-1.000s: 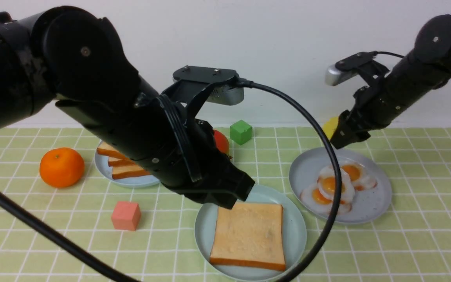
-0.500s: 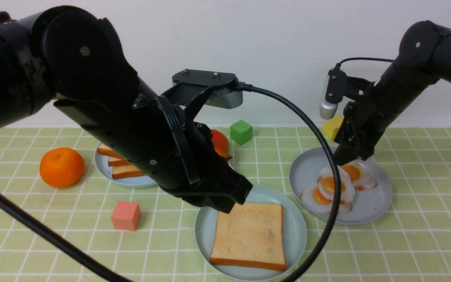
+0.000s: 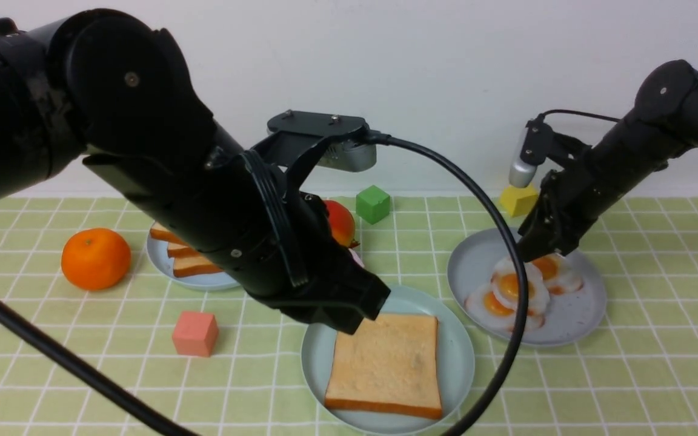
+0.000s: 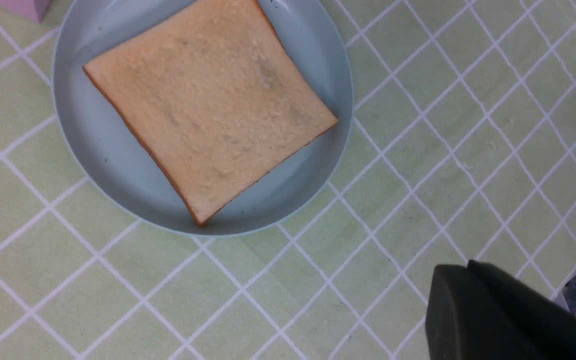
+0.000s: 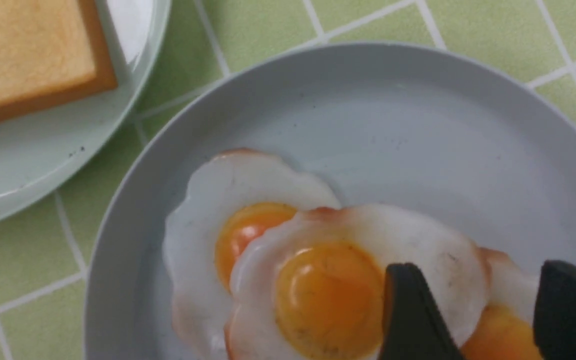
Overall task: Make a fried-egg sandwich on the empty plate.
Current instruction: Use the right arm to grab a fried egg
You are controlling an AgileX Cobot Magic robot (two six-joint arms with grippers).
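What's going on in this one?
One toast slice lies flat on the mint plate. The left gripper, shut and empty, hovers at that plate's far-left edge. The right gripper is down at the fried eggs piled on the grey plate, jaws open astride the top one's edge, not closed on it. No egg is on the toast yet. Spare toast sits on the blue plate.

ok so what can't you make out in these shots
Tan toast slices on the small light blue plate: front view, left arm covers most; count unclear.
Round red object: front view, mostly behind that arm; unidentifiable.
Right tool over the glossy white fried eggs: right wrist view, frame edge cuts its fingers; contact unclear.
Left tool: left wrist view, mostly cut off.
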